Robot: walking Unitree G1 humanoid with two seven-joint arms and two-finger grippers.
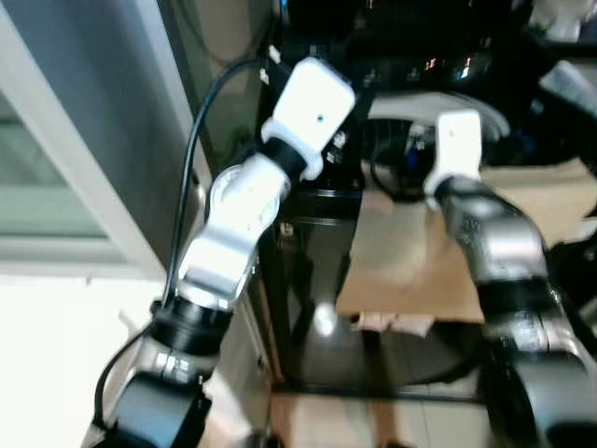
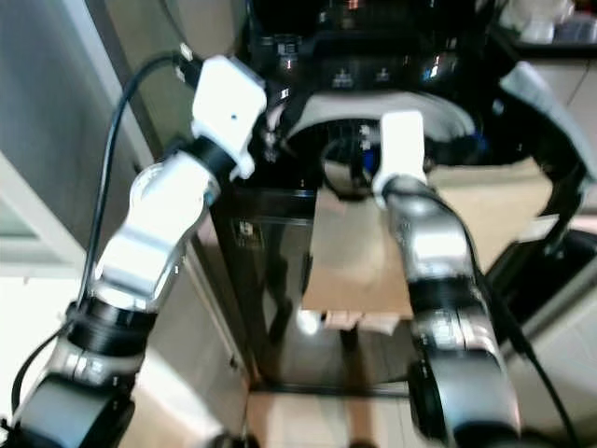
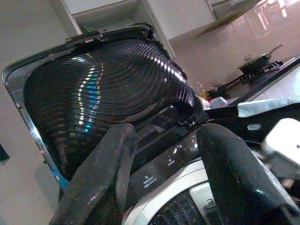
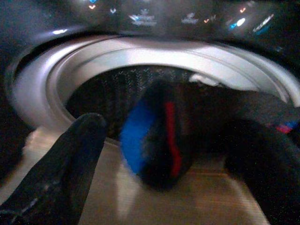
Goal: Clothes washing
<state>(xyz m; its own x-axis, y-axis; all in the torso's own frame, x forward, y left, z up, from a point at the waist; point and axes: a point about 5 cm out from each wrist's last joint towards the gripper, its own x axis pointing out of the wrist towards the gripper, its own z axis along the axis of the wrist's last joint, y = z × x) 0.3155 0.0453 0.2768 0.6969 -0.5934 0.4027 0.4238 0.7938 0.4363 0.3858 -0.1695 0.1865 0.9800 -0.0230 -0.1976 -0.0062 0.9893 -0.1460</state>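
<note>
A black top-loading washing machine [image 2: 280, 271] stands in front of me with its ribbed lid [image 3: 103, 93] raised. My right gripper [image 4: 171, 154] hovers at the pale rim of the drum [image 4: 154, 51], open, its fingers [image 4: 70, 154] spread wide. A dark garment with blue and red patches [image 4: 157, 136] sits blurred between them, in front of the drum mouth; I cannot tell if it touches either finger. My left gripper [image 3: 171, 164] is held up at the machine's left side, open and holding nothing, pointing at the lid. Its white wrist [image 1: 312, 103] shows in the left eye view.
A brown cardboard sheet [image 1: 410, 252] lies over the machine's front and right side. Lit icons glow on the control panel [image 4: 187, 18]. A window frame [image 1: 56, 187] and wall close in on the left, where a black cable [image 1: 191, 159] loops. A cooktop with a pan [image 3: 258, 65] is behind.
</note>
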